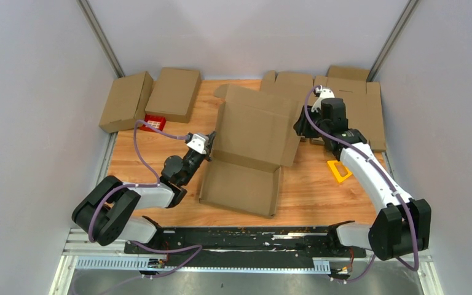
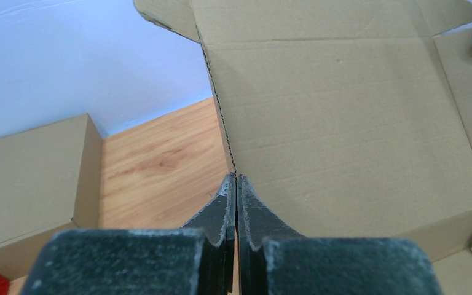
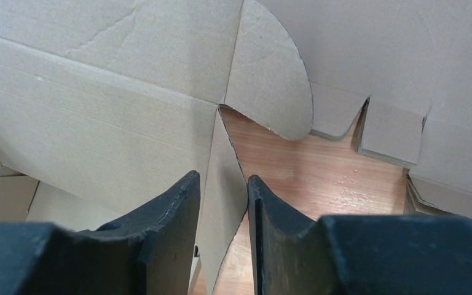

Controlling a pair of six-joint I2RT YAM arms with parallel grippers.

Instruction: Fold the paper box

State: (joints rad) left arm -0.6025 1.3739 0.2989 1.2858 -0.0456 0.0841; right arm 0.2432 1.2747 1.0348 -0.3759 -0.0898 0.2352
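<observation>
The paper box is a brown cardboard blank in the middle of the wooden table. Its front panel lies flat and its large back panel is raised. My left gripper is at the raised panel's left edge. In the left wrist view its fingers are pressed together, with the panel's perforated edge running down into them. My right gripper is at the panel's right side. In the right wrist view it straddles a slanted side flap, with a gap still showing beside the flap.
Two folded boxes sit at the back left, with a small red object in front of them. A stack of flat cardboard blanks lies at the back right. A yellow piece lies beside the right arm.
</observation>
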